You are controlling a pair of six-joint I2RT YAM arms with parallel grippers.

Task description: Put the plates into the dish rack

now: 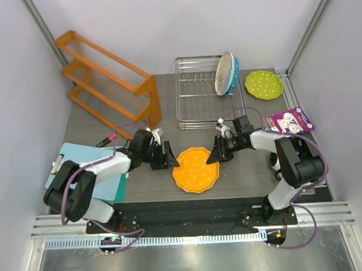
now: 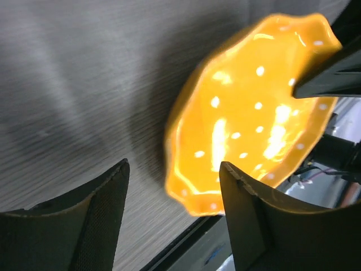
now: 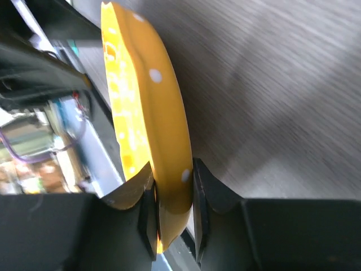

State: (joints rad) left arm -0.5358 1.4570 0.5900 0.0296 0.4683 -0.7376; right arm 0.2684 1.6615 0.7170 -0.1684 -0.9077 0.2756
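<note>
Closest to my right wrist camera is the orange plate (image 3: 152, 113), its scalloped rim clamped between the fingers of my right pincer (image 3: 172, 195). From above, the grey tabletop (image 1: 242, 175) carries everything. At its far side stands the dish rack (image 1: 197, 93), and two plates already lean upright together at its right end: the cream plate (image 1: 225, 70) in front and the blue plate (image 1: 235, 79) behind it. That makes the job about half done, by my reckoning. The orange plate sits near the front edge, well apart from the rack. The lime-green plate (image 1: 263, 84) lies flat just right of the rack, untouched. My left pincer (image 1: 168, 155) is just beside the orange plate's left edge, fingers apart and holding nothing.
</note>
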